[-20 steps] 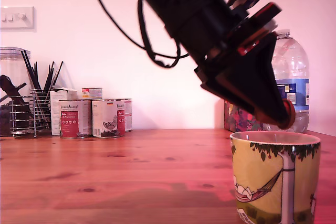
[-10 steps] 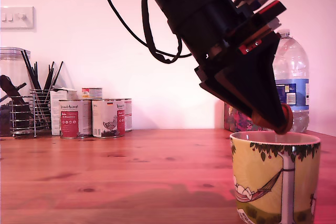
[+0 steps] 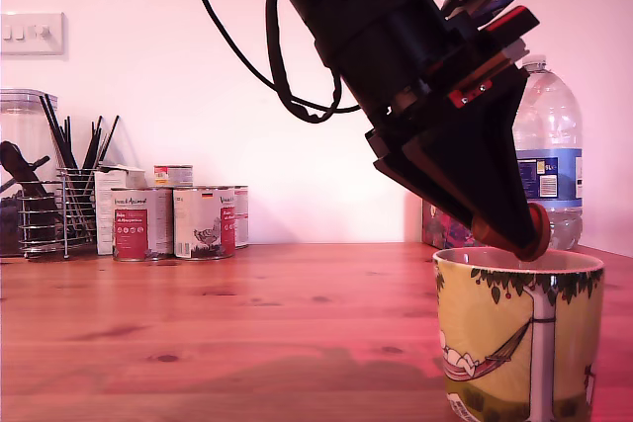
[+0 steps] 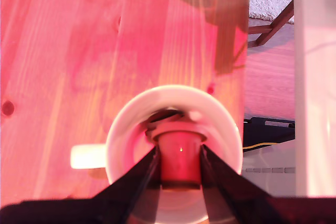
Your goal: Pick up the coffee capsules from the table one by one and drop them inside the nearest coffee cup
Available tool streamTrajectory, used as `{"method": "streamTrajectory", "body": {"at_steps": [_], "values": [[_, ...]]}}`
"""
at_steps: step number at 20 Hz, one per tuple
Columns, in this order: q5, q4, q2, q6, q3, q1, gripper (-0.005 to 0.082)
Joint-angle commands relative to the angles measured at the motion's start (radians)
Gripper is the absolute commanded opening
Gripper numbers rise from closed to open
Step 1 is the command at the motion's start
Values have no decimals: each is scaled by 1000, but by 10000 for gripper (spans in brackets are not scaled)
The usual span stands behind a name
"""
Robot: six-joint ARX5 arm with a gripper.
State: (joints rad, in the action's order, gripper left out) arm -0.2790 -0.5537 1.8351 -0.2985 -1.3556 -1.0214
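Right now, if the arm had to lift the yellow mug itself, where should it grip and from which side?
Probably the mug handle, the pale tab jutting from the wall in the wrist view, approached side-on along the table. The body looks far wider than the gripper jaws, now shut on the capsule. Alternative: pinch the rim wall from above, one finger inside.

The tool point(image 3: 526, 236) is hanging right over the mug point(image 3: 519, 338) at the exterior view's lower right, its tips just above the rim, with the capsule point(image 4: 179, 157) filling the gap between the fingers point(image 4: 140, 174). Behind it a bottle point(image 3: 550, 160) and a box point(image 3: 450, 224) are closing off the right edge. Cans point(image 3: 176, 219) and a wire rack point(image 3: 54, 210) are crowding the far left. The counter point(image 3: 247, 333) is lying bare across the centre and lower left.
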Motion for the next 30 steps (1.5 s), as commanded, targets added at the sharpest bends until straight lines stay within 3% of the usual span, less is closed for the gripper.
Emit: {"method": "streamTrajectory", "body": {"at_steps": [1,2,5,6,12,14,15,16,19,23,30], "values": [[-1,0,31,-9,7,-5,44],[-1,1,31,-9,7,-5,123],[-2,6,31,-9,7,-6,616],[0,6,31,-8,7,-6,671],[0,8,30,-8,7,-8,669],[0,12,29,-9,7,-9,628],[0,15,28,-8,7,-9,563],[0,16,22,-8,7,-9,457],[-5,51,-8,-5,7,-8,9],[-4,99,-47,39,8,13,-19],[-5,269,-86,66,43,47,-19]]}}
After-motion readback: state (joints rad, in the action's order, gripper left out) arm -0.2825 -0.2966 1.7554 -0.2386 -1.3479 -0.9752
